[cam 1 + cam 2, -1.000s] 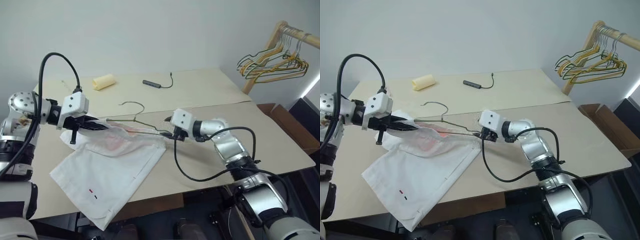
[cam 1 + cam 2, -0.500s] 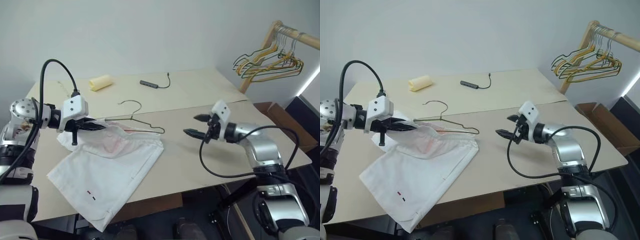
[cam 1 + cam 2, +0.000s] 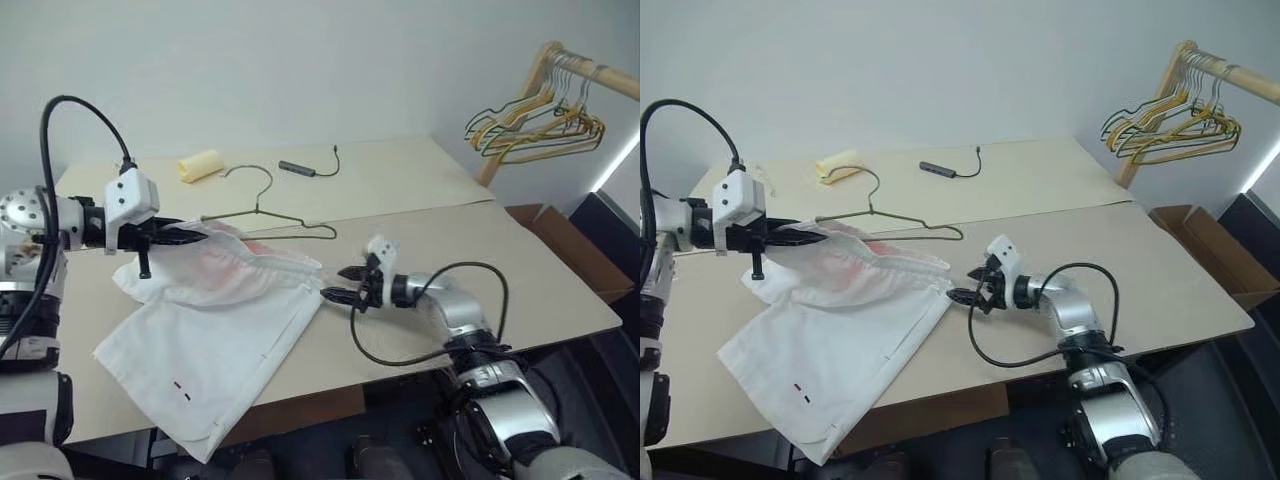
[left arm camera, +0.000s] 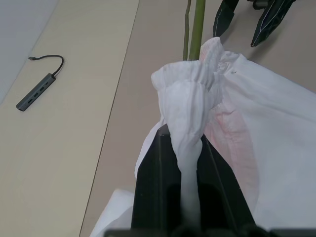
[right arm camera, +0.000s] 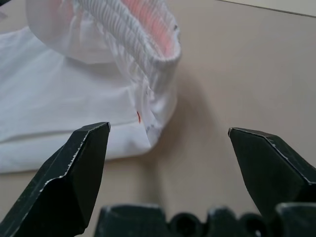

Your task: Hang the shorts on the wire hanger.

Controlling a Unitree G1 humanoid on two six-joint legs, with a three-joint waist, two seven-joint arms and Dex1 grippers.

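Since half a second ago the right gripper (image 3: 342, 284) has swung back in from open table and dropped low, so it now sits just beside the waistband corner of the shorts (image 3: 215, 325), fingers spread wide and holding nothing. A second ago it was at the hanger's near end; that end now lies free. The left gripper (image 3: 178, 233) still pinches the gathered waistband, jaws pressed together on a bunched fold of cloth, lifting that edge off the table (image 3: 420, 200) while the rest of the shorts drapes down and spreads flat toward the near table edge.

The left wrist view shows what the head views cannot: the white fold squeezed between the two black fingers (image 4: 148, 197), with the pink smudge on the cloth just past them. The right wrist view shows the ribbed waistband standing open like a mouth, pink inside, in front of the spread fingertips (image 5: 74, 168).

The wire hanger (image 3: 262, 212) lies along the lifted waistband, hook toward the far side, its wire now angled higher than before. The shorts are white, with small dark and red dashes near the lower hem.
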